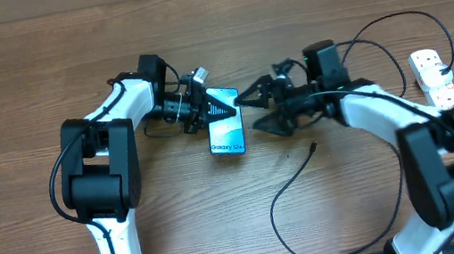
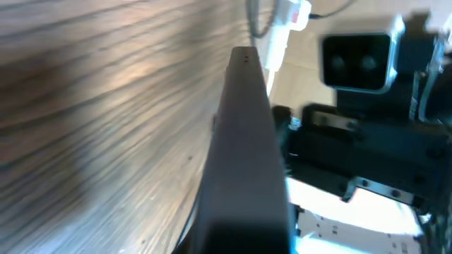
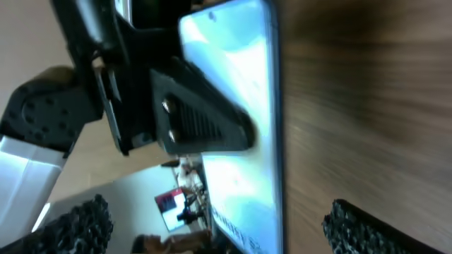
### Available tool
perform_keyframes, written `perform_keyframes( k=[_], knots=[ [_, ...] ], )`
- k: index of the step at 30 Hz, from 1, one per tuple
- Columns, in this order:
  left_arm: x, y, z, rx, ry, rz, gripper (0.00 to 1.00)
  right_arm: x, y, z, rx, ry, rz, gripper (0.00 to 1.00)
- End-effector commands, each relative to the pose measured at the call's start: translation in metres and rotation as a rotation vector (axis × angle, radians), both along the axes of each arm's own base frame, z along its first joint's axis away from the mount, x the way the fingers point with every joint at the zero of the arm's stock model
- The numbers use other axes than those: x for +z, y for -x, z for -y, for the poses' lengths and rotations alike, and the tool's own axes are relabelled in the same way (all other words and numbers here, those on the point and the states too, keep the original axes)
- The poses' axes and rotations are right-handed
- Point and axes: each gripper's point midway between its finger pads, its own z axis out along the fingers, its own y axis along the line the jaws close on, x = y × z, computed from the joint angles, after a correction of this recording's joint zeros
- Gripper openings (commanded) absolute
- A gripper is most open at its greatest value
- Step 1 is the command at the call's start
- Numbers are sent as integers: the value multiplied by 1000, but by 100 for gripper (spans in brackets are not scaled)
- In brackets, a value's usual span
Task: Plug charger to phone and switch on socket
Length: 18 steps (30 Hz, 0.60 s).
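The phone [image 1: 226,133] in my left gripper [image 1: 226,105] had a light blue-white screen with dark lettering near one end, framed by dark edges. Edge-on from the left wrist, its side looked dull grey-black. That gripper's fingers [image 3: 205,127] across the screen were black, with a finely ribbed pad. My right gripper [image 1: 254,112] was black too, its fingertips [image 3: 78,226] knobbly in texture. The table [image 1: 20,68] under both hands was mid-brown wood with fine straight grain. The charger [image 1: 294,184] behind my right hand was thin and black. The socket [image 1: 434,78] out past that wrist was white with small touches of red. Both arms [image 1: 128,97] wore white shells with black joints.
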Motion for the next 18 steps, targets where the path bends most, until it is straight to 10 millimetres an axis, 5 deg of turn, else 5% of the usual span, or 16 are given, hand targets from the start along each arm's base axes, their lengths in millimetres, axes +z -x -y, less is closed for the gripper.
perform_keyframes(
  k=[1, 9, 16, 18],
  knots=[
    [-4, -5, -8, 47, -58, -61, 4, 23, -7, 30, -73, 149, 123, 96],
    [-13, -4, -13, 53, -121, -74, 4, 0, 41, 104, -183, 676, -8, 100],
    [-16, -4, -14, 59, -145, -81, 4, -6, 61, 105, -150, 699, -91, 100],
    [-18, -4, -16, 59, -160, -83, 4, -8, 67, 109, -153, 723, -121, 87]
  ],
)
